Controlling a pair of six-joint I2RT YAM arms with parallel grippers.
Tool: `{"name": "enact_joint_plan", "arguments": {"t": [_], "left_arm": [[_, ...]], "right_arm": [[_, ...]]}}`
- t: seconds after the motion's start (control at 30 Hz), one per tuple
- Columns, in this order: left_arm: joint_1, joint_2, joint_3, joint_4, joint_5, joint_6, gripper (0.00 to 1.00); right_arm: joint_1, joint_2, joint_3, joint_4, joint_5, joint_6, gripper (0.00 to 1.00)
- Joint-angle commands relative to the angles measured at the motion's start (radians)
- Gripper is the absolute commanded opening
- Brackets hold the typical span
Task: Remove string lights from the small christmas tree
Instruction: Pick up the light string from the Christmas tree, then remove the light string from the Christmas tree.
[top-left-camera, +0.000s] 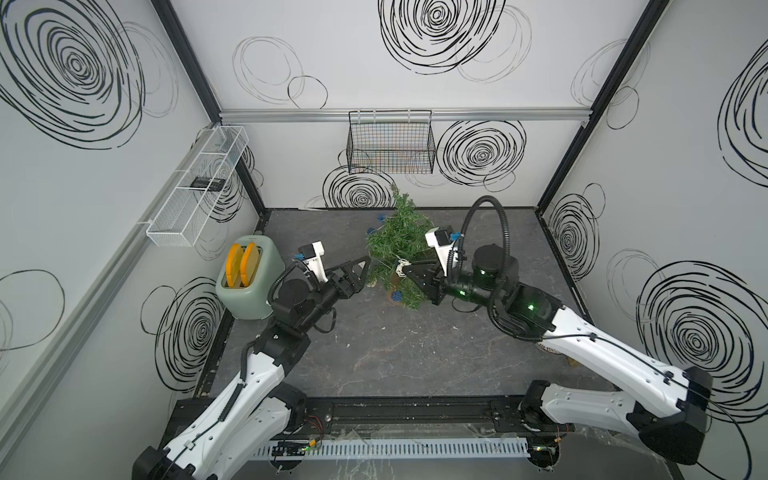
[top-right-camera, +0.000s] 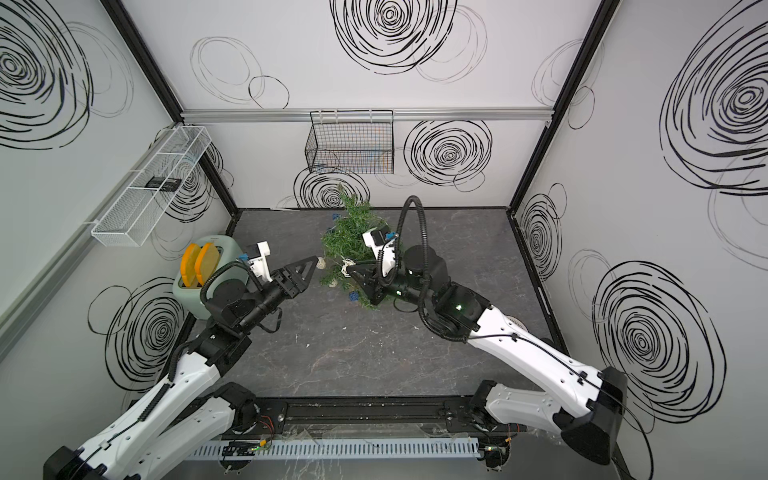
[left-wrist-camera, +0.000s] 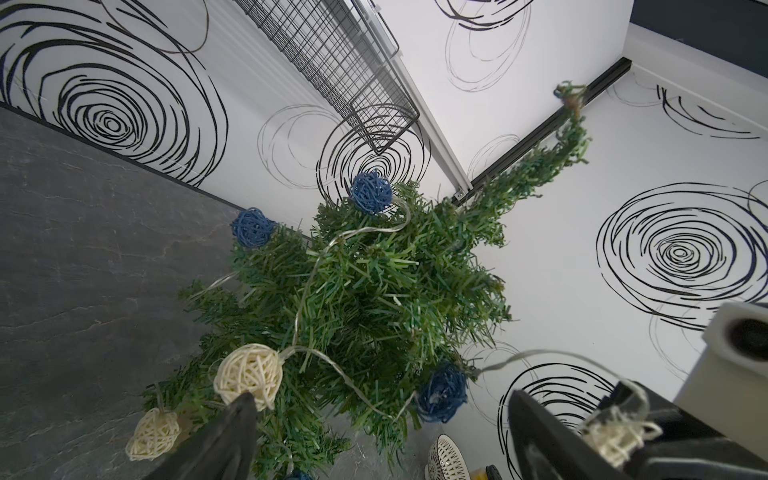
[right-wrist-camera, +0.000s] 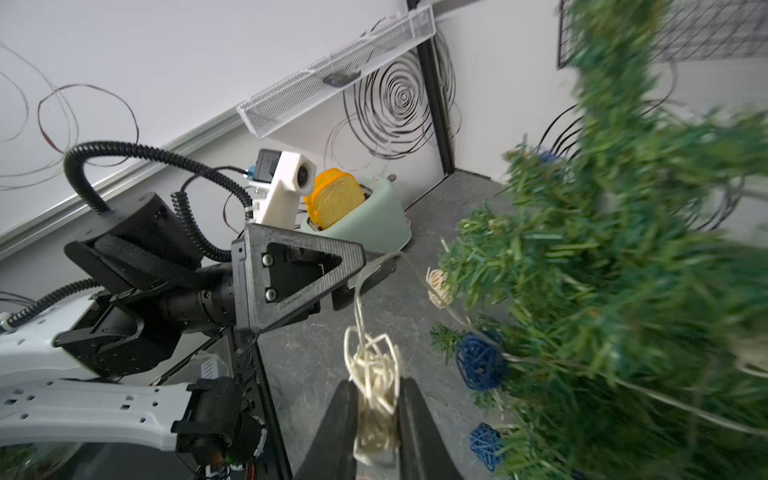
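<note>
Cream tangle of the string lights (right-wrist-camera: 374, 370) sits pinched in the right gripper (right-wrist-camera: 376, 395), near-right of the small christmas tree (top-left-camera: 399, 237); the rest winds leftward toward the wide-open left gripper (top-left-camera: 368, 266).

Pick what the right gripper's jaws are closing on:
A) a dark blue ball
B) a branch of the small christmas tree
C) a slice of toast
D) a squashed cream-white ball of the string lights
D: in the right wrist view the right gripper pinches a squashed cream-white ball, with the wire of the string lights trailing off it; no blue ball or branch sits between the jaws.
</note>
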Motion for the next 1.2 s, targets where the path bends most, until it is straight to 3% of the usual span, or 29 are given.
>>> {"name": "enact_joint_plan", "arguments": {"t": [0.0, 0.13, 0.23, 0.37, 0.6, 0.7, 0.83, 1.17], "left_arm": [[0.017, 0.0, 0.041, 0.074, 0.036, -0.023, 0.96], [0.034, -0.004, 0.046, 0.074, 0.046, -0.025, 0.96], [0.054, 0.001, 0.06, 0.074, 0.061, -0.025, 0.96], [0.079, 0.015, 0.09, 0.064, 0.085, -0.018, 0.96], [0.133, 0.055, 0.138, 0.059, 0.122, -0.014, 0.96], [0.161, 0.076, 0.164, 0.06, 0.139, -0.012, 0.96], [0.195, 0.112, 0.195, 0.069, 0.164, -0.014, 0.96], [0.24, 0.265, 0.353, 0.1, 0.233, 0.017, 0.96]], "right_arm": [[0.004, -0.113, -0.016, -0.01, 0.171, -0.057, 0.17], [-0.001, -0.202, -0.053, -0.005, 0.326, -0.071, 0.1], [-0.021, -0.243, -0.073, 0.012, 0.415, -0.075, 0.12], [-0.109, -0.25, -0.07, 0.023, 0.454, -0.078, 0.12], [-0.485, -0.134, 0.003, 0.098, 0.176, 0.009, 0.12], [-0.582, -0.054, 0.068, 0.139, 0.083, 0.048, 0.13], [-0.626, 0.047, 0.164, 0.193, 0.003, 0.082, 0.13], [-0.661, 0.425, 0.597, 0.136, -0.243, 0.071, 0.13]]}}
